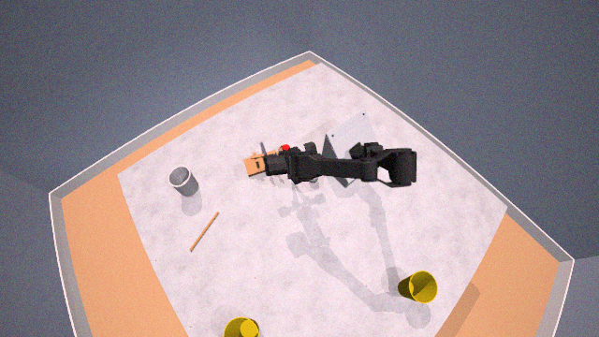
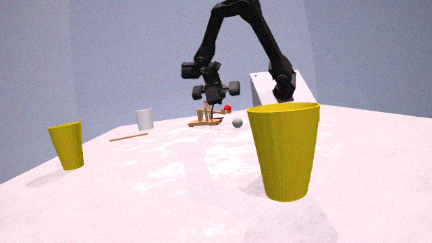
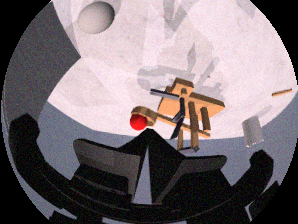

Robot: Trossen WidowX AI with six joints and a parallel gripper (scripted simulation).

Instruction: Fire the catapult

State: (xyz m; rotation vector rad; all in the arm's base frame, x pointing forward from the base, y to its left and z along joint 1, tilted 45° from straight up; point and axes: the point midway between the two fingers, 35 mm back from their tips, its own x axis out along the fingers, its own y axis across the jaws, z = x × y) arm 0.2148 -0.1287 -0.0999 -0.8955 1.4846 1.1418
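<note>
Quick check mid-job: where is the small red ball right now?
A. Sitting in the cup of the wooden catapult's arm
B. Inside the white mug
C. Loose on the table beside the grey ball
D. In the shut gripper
A: the small red ball rests in the cup at the end of the wooden catapult, with the shut gripper above the frame, holding nothing.
</note>
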